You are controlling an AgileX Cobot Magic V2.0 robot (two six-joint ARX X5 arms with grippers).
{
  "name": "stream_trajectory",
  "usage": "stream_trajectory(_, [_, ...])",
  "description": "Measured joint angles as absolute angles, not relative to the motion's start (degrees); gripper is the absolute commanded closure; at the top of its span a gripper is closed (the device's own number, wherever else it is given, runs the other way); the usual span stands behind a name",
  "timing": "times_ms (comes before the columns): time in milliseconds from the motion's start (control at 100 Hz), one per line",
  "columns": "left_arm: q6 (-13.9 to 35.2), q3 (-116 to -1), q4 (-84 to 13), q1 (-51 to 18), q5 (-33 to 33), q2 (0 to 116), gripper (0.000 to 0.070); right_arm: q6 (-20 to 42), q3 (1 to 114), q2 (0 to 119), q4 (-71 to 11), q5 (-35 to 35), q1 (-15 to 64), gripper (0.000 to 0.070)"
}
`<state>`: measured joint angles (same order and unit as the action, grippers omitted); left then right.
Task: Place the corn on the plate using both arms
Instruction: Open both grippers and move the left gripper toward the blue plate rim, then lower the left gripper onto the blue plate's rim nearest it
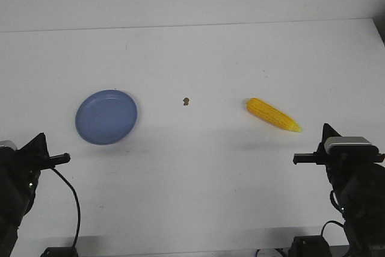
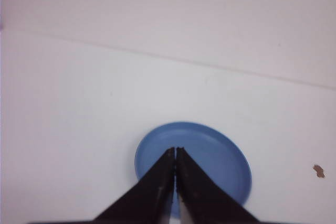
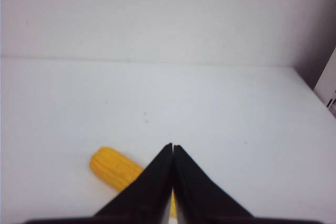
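Front view shows you the corn (image 1: 272, 114) lying right of centre, well apart from the plate (image 1: 106, 117) at left; each arm sits nearest its own item. Left gripper (image 2: 175, 151) and right gripper (image 3: 172, 147) are both clenched, empty.

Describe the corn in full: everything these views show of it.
The corn is a bright yellow cob with bumpy kernel rows, thick and rounded at one end and tapering to a pointed tip. It lies flat on the white table, right of centre, its tip slanting toward the robot's right side and the near edge. Nothing touches it but the table. The right gripper is shut and apart from it; the right wrist view shows its blunt end and much of its body, partly hidden by the fingers.
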<state>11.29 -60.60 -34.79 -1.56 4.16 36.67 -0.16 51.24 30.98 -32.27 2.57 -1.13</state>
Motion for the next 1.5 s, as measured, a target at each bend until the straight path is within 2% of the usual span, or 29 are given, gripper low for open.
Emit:
stream_trajectory(100, [11.0,-60.6,-35.0,-1.6,4.2,35.7,0.0681,-0.1,51.3,30.7,-32.4,2.5,-1.1,0.0682])
stream_trajectory(160, [10.8,-60.7,-35.4,-1.6,4.2,35.3,0.0649,0.0,51.3,30.7,-33.2,2.5,-1.1,0.0598])
stream_trajectory(190, [10.7,-60.7,-35.6,-1.6,4.2,35.3,0.0584,0.0,51.3,30.7,-33.8,2.5,-1.1,0.0537])
stream_trajectory(260, [10.6,-60.7,-36.7,-1.6,4.2,35.3,0.0363,0.1,51.3,30.8,-35.3,2.6,-1.1,0.0382])
stream_trajectory(300, [10.6,-60.7,-37.4,-1.6,4.2,35.4,0.0259,0.1,51.3,30.8,-36.0,2.6,-1.1,0.0331])
stream_trajectory(330, [10.5,-60.7,-37.8,-1.6,4.2,35.4,0.0226,0.1,51.3,30.8,-36.2,2.6,-1.1,0.0318])
stream_trajectory(670, [10.5,-60.7,-38.6,-1.6,4.2,35.4,0.0244,0.2,51.3,30.8,-36.6,2.6,-1.1,0.0317])
stream_trajectory(770, [12.0,-60.7,-38.6,-1.6,3.0,35.9,0.0324,0.2,51.3,30.8,-36.6,2.6,-1.1,0.0318])
stream_trajectory(840, [13.0,-61.5,-39.5,-1.6,2.2,37.6,0.033,0.2,51.3,30.8,-36.6,2.6,-1.1,0.0318])
stream_trajectory(1170, [12.5,-68.7,-42.9,0.4,0.8,60.7,0.0305,0.2,51.3,30.8,-36.6,3.1,-1.1,0.0318])
stream_trajectory(1370, [11.1,-72.9,-41.4,5.8,-7.7,74.6,0.024,0.2,51.3,30.8,-36.6,3.0,-1.1,0.0318])
stream_trajectory(1500, [10.2,-74.2,-40.3,8.8,-9.0,82.0,0.0238,0.2,51.3,30.8,-36.7,3.0,-1.1,0.0318])
